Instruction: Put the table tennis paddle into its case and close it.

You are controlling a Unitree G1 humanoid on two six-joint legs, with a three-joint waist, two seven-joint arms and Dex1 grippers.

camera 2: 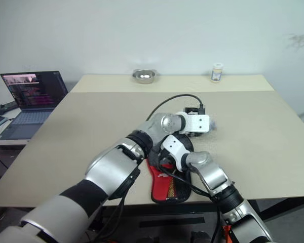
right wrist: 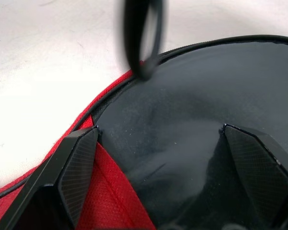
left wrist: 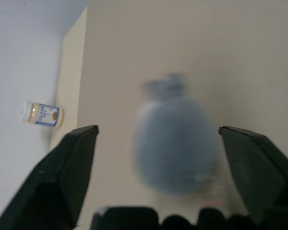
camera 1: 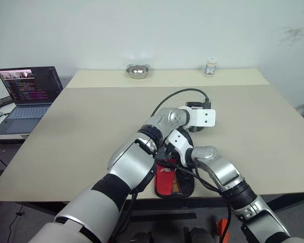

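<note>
The case lies at the table's front edge, red with a black mesh pocket, its narrow end toward the edge. Its round end sits under both of my arms. My right gripper is open just above a smooth black surface bordered by red fabric. I cannot tell whether that surface is the table tennis paddle's rubber or the case's black side. My left arm reaches across over the case. Past the round end, my left gripper is open over the table with a small grey object between its fingers.
A black cable loops from my left wrist and hangs in front of the right gripper. At the table's far edge stand a metal bowl and a small bottle. An open laptop sits on a side table at the left.
</note>
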